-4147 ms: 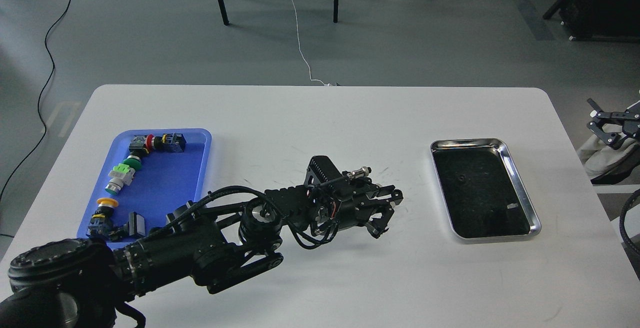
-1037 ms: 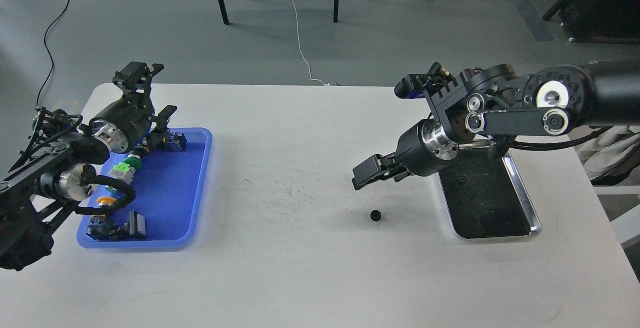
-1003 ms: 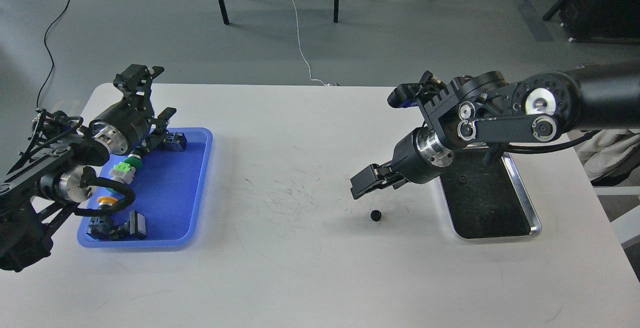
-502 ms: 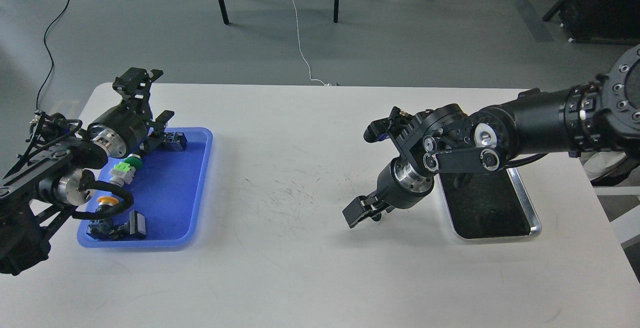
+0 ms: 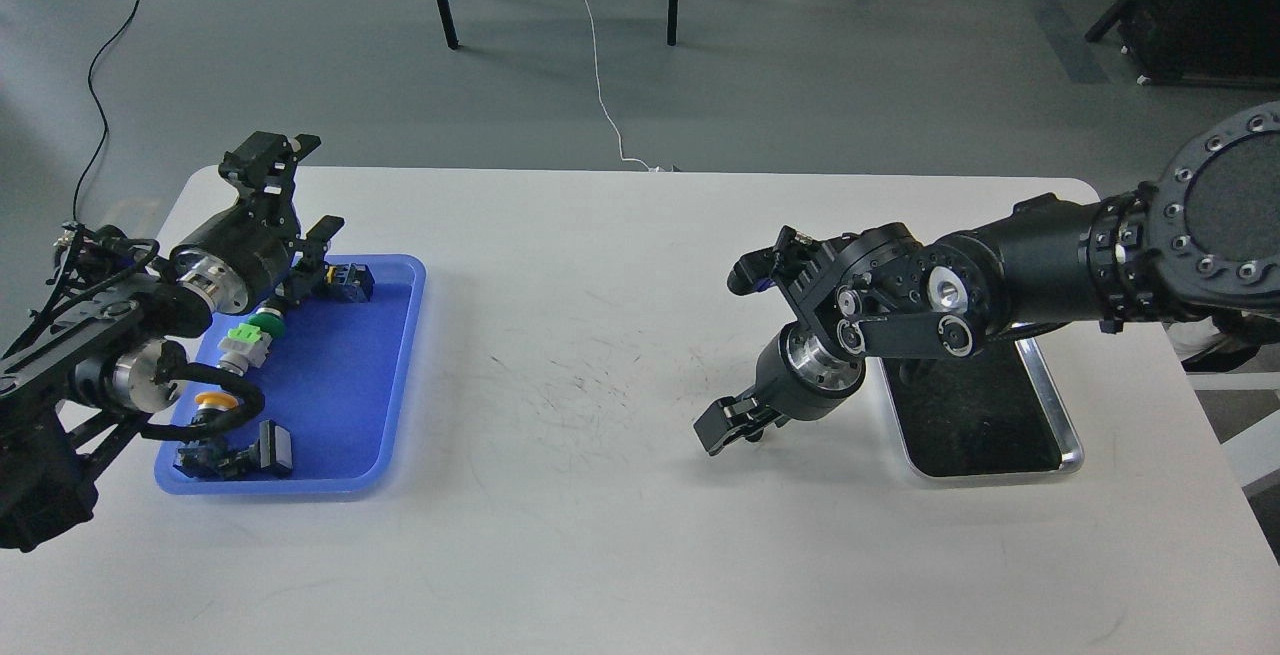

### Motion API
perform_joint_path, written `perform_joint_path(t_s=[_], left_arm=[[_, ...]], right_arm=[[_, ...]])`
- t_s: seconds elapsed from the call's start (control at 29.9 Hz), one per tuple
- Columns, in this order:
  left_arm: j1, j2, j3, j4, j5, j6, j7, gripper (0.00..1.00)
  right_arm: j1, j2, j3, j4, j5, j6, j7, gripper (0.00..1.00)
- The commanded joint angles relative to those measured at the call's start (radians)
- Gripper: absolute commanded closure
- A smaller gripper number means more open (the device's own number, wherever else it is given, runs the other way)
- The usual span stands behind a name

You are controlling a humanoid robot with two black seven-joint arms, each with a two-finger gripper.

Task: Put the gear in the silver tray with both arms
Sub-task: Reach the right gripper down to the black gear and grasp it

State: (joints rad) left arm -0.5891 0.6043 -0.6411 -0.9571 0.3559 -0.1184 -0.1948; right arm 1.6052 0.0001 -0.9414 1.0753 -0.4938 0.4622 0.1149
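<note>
The gear is hidden; it lay on the white table just where my right gripper (image 5: 735, 425) now rests, low on the table to the left of the silver tray (image 5: 1062, 413). The right gripper's dark fingers sit around that spot, and I cannot tell whether they are closed. The tray is shiny with a dark, empty bottom, and my right forearm covers its far-left part. My left gripper (image 5: 322, 247) is raised over the back edge of the blue tray (image 5: 400, 375), far from the gear spot. Its fingers merge with dark parts behind them.
The blue tray at the left holds several push-button switches, red (image 5: 300, 285), green (image 5: 245, 340) and yellow (image 5: 212, 403). The table's far edge runs behind both arms. Chair legs and cables are on the floor beyond.
My right arm swung in from the right and came down onto the gear, which now no longer shows. My left arm has pulled back from the table's middle to the blue tray.
</note>
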Motion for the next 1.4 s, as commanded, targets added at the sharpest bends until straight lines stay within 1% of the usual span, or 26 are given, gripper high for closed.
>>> perform_joint_path(t_s=[0.0, 0.07, 0.3, 0.4, 0.43, 0.7, 0.8, 0.87, 0.9, 0.94, 0.97, 1.17, 1.37], left_arm=[[0.0, 0.0, -0.002, 0.0, 0.0, 0.0, 0.0, 0.02], [0.0, 0.0, -0.002, 0.0, 0.0, 0.0, 0.0, 0.02], [0.0, 0.005, -0.003, 0.0, 0.0, 0.0, -0.009, 0.02], [0.0, 0.005, -0.003, 0.0, 0.0, 0.0, -0.011, 0.02], [0.0, 0.005, -0.002, 0.0, 0.0, 0.0, -0.011, 0.02], [0.0, 0.006, -0.003, 0.0, 0.0, 0.0, -0.011, 0.02], [0.0, 0.012, -0.003, 0.0, 0.0, 0.0, -0.011, 0.02], [0.0, 0.014, -0.002, 0.0, 0.0, 0.0, -0.011, 0.02], [0.0, 0.014, -0.002, 0.0, 0.0, 0.0, -0.011, 0.02], [0.0, 0.014, -0.002, 0.0, 0.0, 0.0, -0.011, 0.02], [0.0, 0.015, -0.002, 0.0, 0.0, 0.0, -0.012, 0.02], [0.0, 0.02, -0.002, 0.0, 0.0, 0.0, -0.011, 0.02], [0.0, 0.02, 0.0, 0.001, 0.001, 0.002, -0.011, 0.02]], right_arm=[[-0.007, 0.0, -0.005, -0.003, 0.0, -0.011, 0.0, 0.19], [-0.016, 0.0, -0.005, -0.003, -0.002, -0.014, 0.0, 0.26], [-0.031, 0.0, -0.005, -0.023, -0.005, -0.025, 0.002, 0.35], [-0.031, 0.0, -0.007, -0.026, -0.006, -0.027, 0.002, 0.46], [-0.033, 0.0, -0.01, -0.028, -0.006, -0.027, 0.002, 0.48], [-0.044, 0.0, -0.047, -0.032, -0.006, -0.04, 0.002, 0.56], [-0.045, 0.0, -0.048, -0.038, -0.006, -0.05, 0.002, 0.63], [-0.045, 0.0, -0.048, -0.041, -0.006, -0.051, 0.002, 0.65], [-0.045, 0.0, -0.048, -0.041, -0.006, -0.051, 0.0, 0.7], [-0.045, 0.0, -0.048, -0.041, -0.006, -0.053, 0.0, 0.78], [-0.045, 0.0, -0.048, -0.041, -0.006, -0.053, 0.0, 0.82], [-0.044, 0.0, -0.045, -0.043, -0.006, -0.053, 0.002, 0.98], [-0.008, 0.0, -0.031, -0.032, 0.004, -0.051, 0.002, 0.98]])
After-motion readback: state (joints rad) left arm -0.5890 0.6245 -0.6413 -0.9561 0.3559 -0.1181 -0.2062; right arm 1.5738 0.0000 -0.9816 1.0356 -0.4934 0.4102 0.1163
